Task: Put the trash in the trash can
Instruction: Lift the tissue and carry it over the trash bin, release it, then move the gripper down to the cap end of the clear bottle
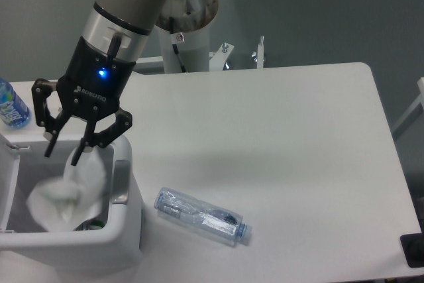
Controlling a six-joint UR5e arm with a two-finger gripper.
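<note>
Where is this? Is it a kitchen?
Probably not; it looks like a robot lab. A robot arm on a post stands by a plain white table, its gripper over a bin with a napkin inside.

One white napkin, one crushed bottle, one labelled water bottle, one bin

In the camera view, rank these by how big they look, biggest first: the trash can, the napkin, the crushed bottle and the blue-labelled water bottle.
1. trash can
2. napkin and crushed bottle: similar in apparent size, too close to rank; the napkin is partly hidden in the can.
3. blue-labelled water bottle, cut off by the frame edge, so only its visible part counts.
</note>
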